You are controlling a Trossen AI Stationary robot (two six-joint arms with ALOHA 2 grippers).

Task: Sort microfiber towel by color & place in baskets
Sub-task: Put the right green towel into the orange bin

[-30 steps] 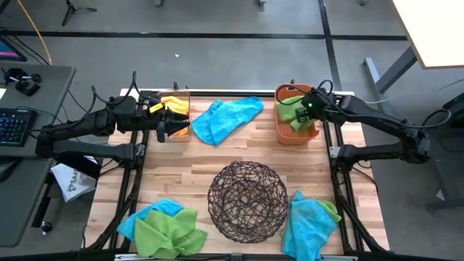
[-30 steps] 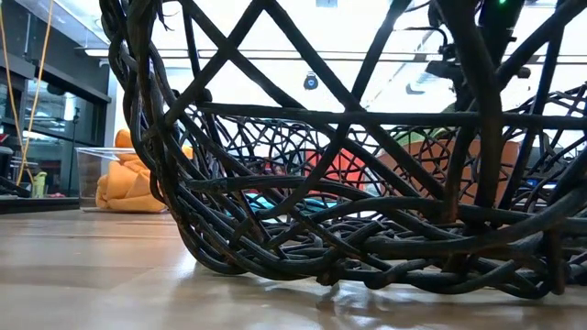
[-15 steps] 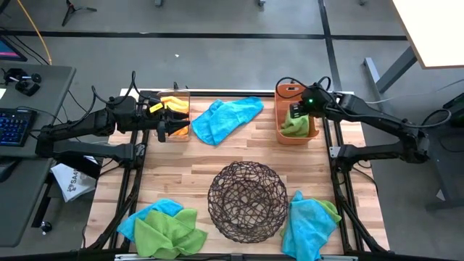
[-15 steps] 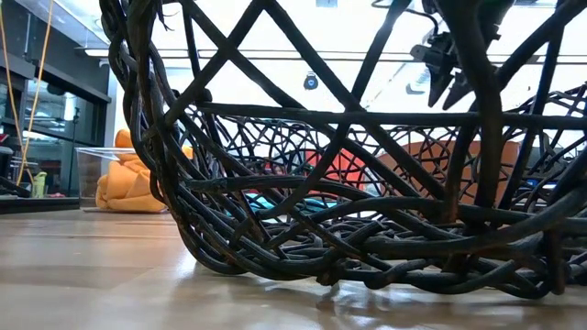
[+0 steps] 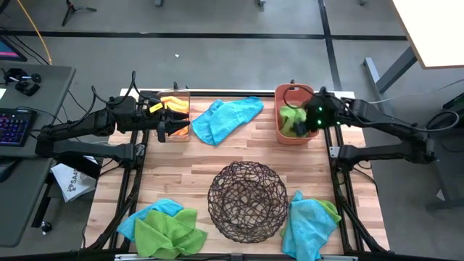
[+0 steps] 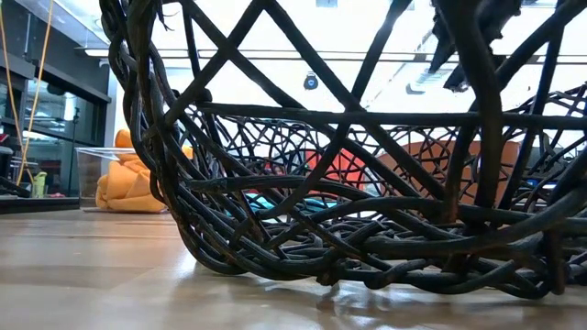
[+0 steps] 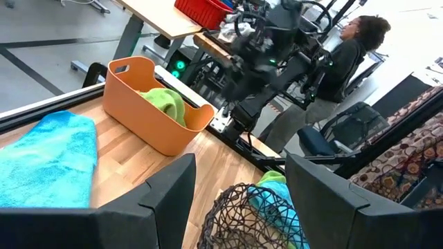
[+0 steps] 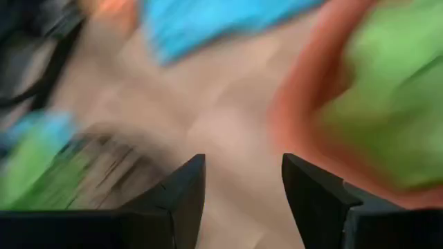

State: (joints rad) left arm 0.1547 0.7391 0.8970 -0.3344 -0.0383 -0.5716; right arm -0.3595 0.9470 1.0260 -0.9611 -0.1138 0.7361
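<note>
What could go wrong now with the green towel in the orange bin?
The green towel lies bunched high in the orange bin, so it might spill over the rim. The open right gripper is very near it and could snag the cloth. The wire bowl holds no towel yet, so much sorting remains.

- In your right wrist view all is smeared: the orange bin (image 8: pixel 297 104) and green towel (image 8: pixel 387 104) have no sharp edges.
- In the low view the wire-mesh bowl (image 6: pixel 367 183) hides most of the table behind it.

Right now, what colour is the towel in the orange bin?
Lime green towel in the orange bin; clearest in the high view.
</note>
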